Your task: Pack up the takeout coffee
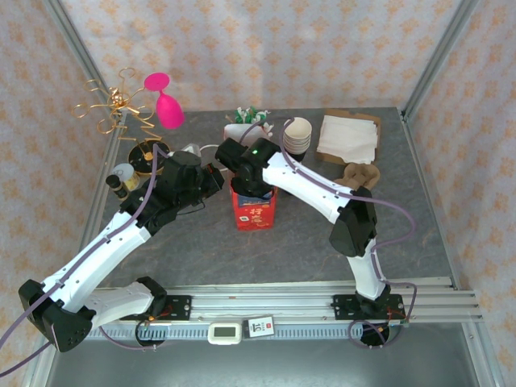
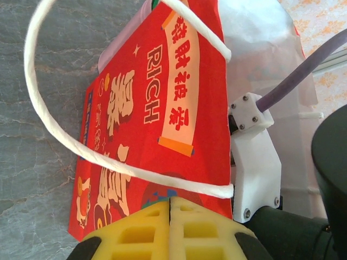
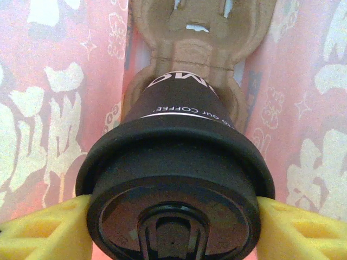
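Right wrist view first: the right gripper has its yellow fingers set against both sides of the black lid of the takeout coffee, jaws about lid-wide and closing on it. The lid faces the camera. The dark body of the cup runs down into a ring of a brown cardboard carrier — all of it inside the red paper bag, whose walls glow pink on either side.

Left wrist view: the left gripper is closed, its two yellow pads flat against each other beside the bag. Beyond it runs the bag's printed red face, and a white cord handle loops out over the grey surface.

From the top external camera the bag stands upright near the middle of the table, a grey marbled top, and both arms meet over its mouth. The right wrist reaches down into the opening while the left sits just beside the bag's left edge.

That camera adds the surroundings — cream walls patterned with orange flowers and metal frame posts. A pink cup is tipped on a gold wire stand at the far left. A stack of cream-lined cups sits behind the bag, white paper sheets lie at the far right, and a second brown carrier piece is just in front of them.
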Action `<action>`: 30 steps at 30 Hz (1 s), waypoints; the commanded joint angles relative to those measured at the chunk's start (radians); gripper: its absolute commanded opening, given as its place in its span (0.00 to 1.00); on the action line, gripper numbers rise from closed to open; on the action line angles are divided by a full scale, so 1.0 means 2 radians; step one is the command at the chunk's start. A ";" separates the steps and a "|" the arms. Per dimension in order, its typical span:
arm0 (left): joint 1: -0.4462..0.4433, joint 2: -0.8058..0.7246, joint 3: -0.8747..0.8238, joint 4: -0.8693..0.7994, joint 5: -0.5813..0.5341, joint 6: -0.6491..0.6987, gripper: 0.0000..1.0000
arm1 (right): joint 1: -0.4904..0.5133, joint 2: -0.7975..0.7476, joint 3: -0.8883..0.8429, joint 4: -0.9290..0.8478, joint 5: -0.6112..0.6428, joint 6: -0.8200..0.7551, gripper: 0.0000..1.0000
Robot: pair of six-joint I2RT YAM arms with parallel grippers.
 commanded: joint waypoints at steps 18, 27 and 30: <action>-0.003 0.008 0.029 -0.005 0.055 0.029 0.01 | -0.004 -0.057 -0.057 -0.009 -0.048 0.053 0.62; -0.003 0.004 0.020 -0.004 0.054 0.029 0.01 | -0.007 -0.022 -0.026 -0.009 -0.041 0.051 0.62; -0.003 0.001 0.019 -0.007 0.049 0.030 0.01 | -0.009 -0.016 -0.025 -0.010 -0.039 0.050 0.63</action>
